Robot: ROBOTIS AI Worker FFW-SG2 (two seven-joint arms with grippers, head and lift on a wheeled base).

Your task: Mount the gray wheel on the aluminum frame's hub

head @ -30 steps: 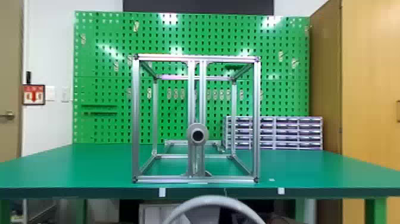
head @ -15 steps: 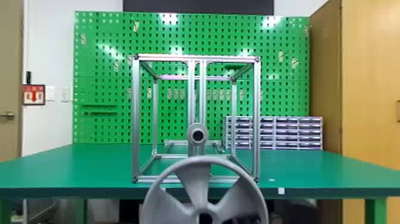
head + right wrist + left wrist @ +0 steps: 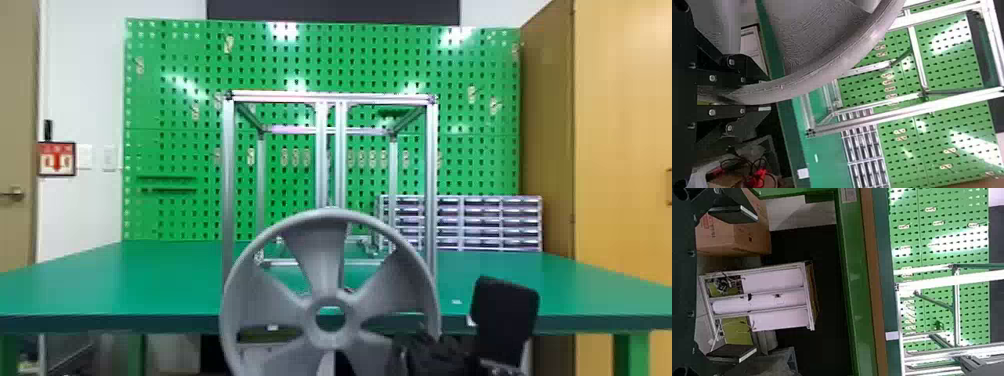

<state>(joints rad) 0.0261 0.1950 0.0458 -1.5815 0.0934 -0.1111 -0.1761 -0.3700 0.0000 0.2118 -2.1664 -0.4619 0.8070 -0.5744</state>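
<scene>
Where the head view a second ago shows just an upper arc of rim at its bottom edge, most of the gray wheel (image 3: 325, 255) now stands in sight, raised upright before the aluminum frame (image 3: 228, 175), its broad face toward the camera. Half a second ago its rim is below the frame's hub; now the top of the rim has climbed past that spot, and the hub is hidden behind the wheel. Between the two there is some gap or none; I cannot tell which.

The right gripper (image 3: 430, 347) is clenched on the wheel's rim, at the wheel's right side in the head view, and the right wrist view shows the rim running in between its black fingers (image 3: 727, 111). More of the right arm has come into the head view, beside the wheel. The left gripper (image 3: 755, 283) is released, its two fingers spread wide in its wrist view, in front of the table.

The frame keeps its place on the green table (image 3: 150, 285), as does the drawer unit (image 3: 482, 220) behind it toward the right.
</scene>
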